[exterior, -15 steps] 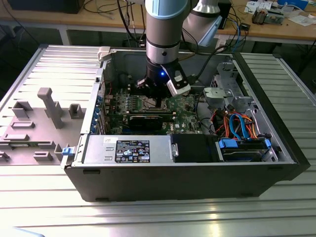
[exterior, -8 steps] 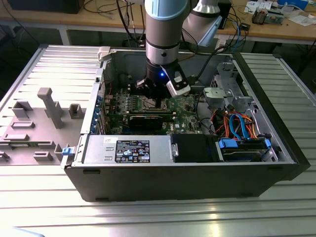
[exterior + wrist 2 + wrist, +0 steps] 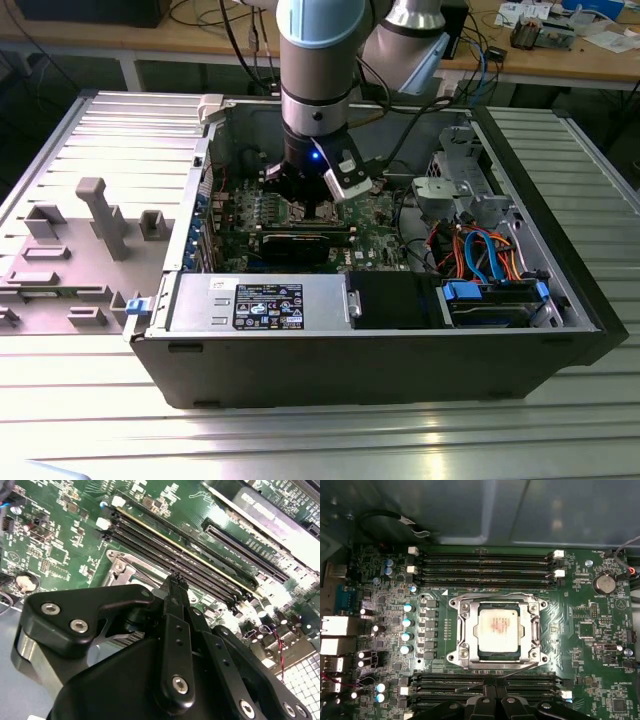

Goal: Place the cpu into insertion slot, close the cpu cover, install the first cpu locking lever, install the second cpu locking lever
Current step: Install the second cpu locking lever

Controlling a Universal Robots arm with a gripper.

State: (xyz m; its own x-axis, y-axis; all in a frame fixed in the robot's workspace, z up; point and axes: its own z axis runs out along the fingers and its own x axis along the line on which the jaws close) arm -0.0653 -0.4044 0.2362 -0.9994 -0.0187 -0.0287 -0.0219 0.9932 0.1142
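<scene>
1. You have the arm [image 3: 315, 60] standing nearly upright over the open computer case [image 3: 380, 360] in the exterior view, with its wrist down inside the case above the green motherboard [image 3: 375, 215].
2. Your gripper [image 3: 495, 687] has its black fingers pressed together to a narrow point with nothing between them; in the first wrist view that point sits at 6 o'clock of the socket, just over the nearer memory slots [image 3: 485, 680].
3. In the second wrist view the gripper [image 3: 176, 580] tips reach out over a silver corner of the socket frame, beside the long black memory slots [image 3: 175, 545].
4. You can see the cpu [image 3: 498, 626] already lying flat in the insertion slot [image 3: 498, 652], silver-grey top up with a faint reddish mark on it.
5. The cpu cover [image 3: 466, 630] lies down around the chip, its window framing it; a thin wire lever [image 3: 510, 667] runs along the socket's 6 o'clock edge, between the frame and the fingertips.
6. Memory slots hem the socket at 12 and 6 o'clock, a column of capacitors [image 3: 407, 630] stands at 9 o'clock, and flatter board with a coin cell [image 3: 604, 583] lies toward 3 o'clock.
7. In the exterior view the case walls ring the board, and the drive cage [image 3: 460, 190] and cables [image 3: 480, 255] crowd the exterior view's right.
</scene>
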